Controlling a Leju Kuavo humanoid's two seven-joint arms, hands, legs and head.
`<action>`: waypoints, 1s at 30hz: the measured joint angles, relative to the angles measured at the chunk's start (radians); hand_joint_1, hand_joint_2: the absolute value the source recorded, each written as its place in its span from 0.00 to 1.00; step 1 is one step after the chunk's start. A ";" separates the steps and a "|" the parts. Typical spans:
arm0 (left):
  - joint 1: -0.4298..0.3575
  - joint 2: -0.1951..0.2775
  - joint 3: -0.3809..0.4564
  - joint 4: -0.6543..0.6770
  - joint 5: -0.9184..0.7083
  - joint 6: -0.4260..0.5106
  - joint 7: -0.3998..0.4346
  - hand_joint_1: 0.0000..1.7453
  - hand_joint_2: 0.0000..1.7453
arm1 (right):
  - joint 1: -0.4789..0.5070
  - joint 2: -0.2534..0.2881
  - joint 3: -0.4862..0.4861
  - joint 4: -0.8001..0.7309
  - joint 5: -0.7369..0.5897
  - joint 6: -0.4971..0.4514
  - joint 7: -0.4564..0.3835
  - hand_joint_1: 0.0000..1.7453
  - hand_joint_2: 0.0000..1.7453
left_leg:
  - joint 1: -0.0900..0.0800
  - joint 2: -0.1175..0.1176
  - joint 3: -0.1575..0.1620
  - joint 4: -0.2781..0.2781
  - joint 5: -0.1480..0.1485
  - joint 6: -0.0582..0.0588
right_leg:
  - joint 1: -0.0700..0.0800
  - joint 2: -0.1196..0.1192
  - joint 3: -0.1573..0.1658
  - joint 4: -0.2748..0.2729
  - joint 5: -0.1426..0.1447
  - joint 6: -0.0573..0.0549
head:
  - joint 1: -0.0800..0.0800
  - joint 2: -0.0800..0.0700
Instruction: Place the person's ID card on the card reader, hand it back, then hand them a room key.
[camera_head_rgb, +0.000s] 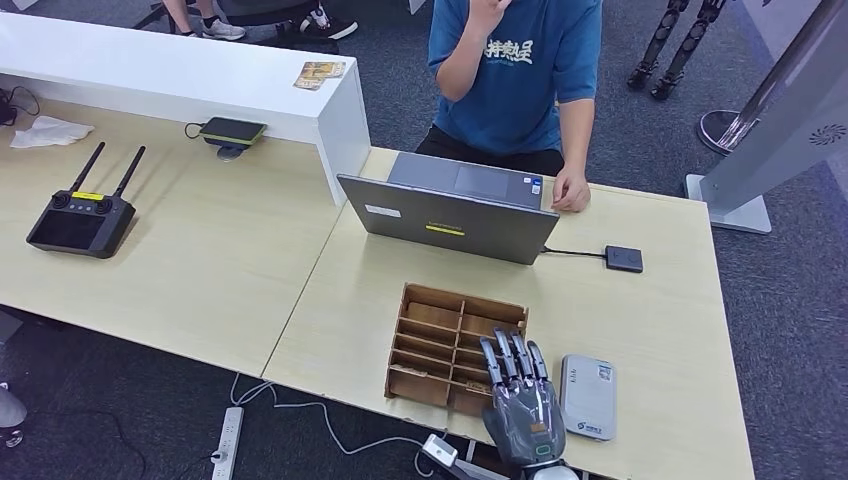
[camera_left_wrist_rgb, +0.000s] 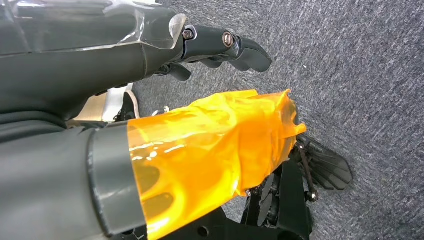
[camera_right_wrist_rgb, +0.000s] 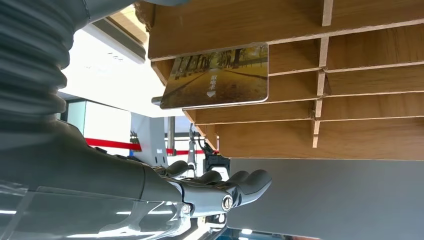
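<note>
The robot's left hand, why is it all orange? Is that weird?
Yes, that stands out. In the left wrist view, crinkled orange film is wrapped loosely around part of the left hand, unlike its plain grey and dark parts. Whether it is protection or a repair cannot be told. The hand holds nothing, hanging over grey carpet.

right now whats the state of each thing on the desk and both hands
laptop: open, facing the person
organizer: one key card standing in a slot
card reader: nothing on it
right hand: open, empty, over the organizer
left hand: fingers open, empty, hanging above the floor
</note>
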 joint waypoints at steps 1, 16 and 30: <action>0.000 0.000 0.000 0.000 0.001 0.000 0.000 0.00 0.00 | 0.000 0.000 0.000 0.000 -0.004 0.003 0.000 0.00 1.00 | 0.000 0.000 0.000 0.000 0.000 0.000 | 0.000 0.000 0.000 0.000 0.000 0.000 | 0.000 0.000; 0.001 0.000 0.011 0.000 0.018 0.005 -0.002 0.00 0.00 | 0.022 0.000 0.000 -0.038 -0.028 0.016 -0.009 0.00 1.00 | 0.000 0.000 0.000 0.000 0.000 0.000 | 0.000 0.000 0.000 0.000 0.000 0.000 | 0.000 0.000; 0.002 -0.001 0.027 0.000 0.035 0.012 -0.016 0.00 0.00 | 0.071 -0.026 0.000 -0.155 -0.062 0.050 -0.013 0.00 1.00 | 0.000 0.000 0.000 0.000 0.000 0.000 | 0.000 0.000 0.000 0.000 0.000 0.000 | 0.000 0.000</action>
